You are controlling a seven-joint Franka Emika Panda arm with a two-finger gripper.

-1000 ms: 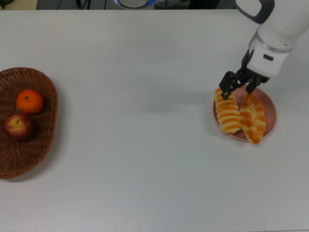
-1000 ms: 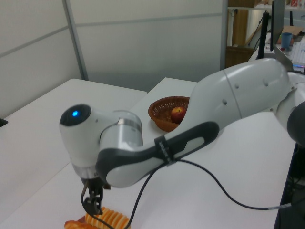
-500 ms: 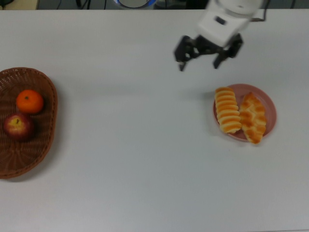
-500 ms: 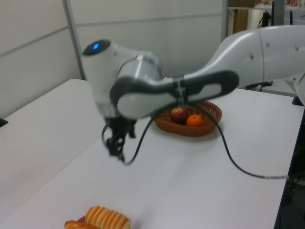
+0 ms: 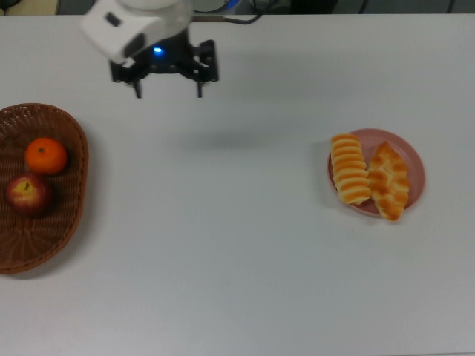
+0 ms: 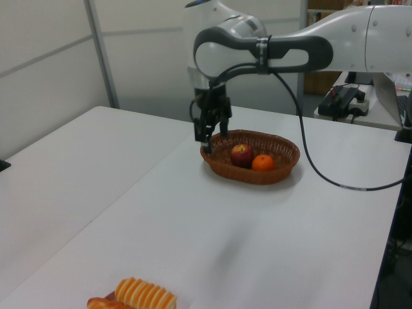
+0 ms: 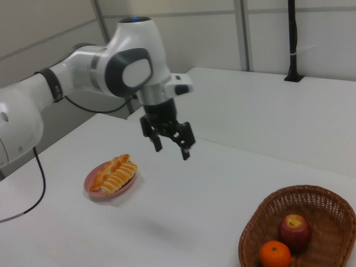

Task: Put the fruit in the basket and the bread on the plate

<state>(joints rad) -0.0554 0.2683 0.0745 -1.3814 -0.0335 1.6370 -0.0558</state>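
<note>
White tabletop under gripper, second white table just behind it in right view. Pale panelled walls with metal uprights behind. Black post on second table. Shelving, cluttered desk beyond in left view.

The basket is cut at 9 o'clock in the top view; the bread is cut at 6 o'clock in the left view.

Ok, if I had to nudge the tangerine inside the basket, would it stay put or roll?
It would probably roll: the tangerine is round and smooth. It likely wouldn't go far, since the apple lies close beside it and the basket has a raised woven rim. Its skin looks glossy, so it may slip in a light pinch.
</note>
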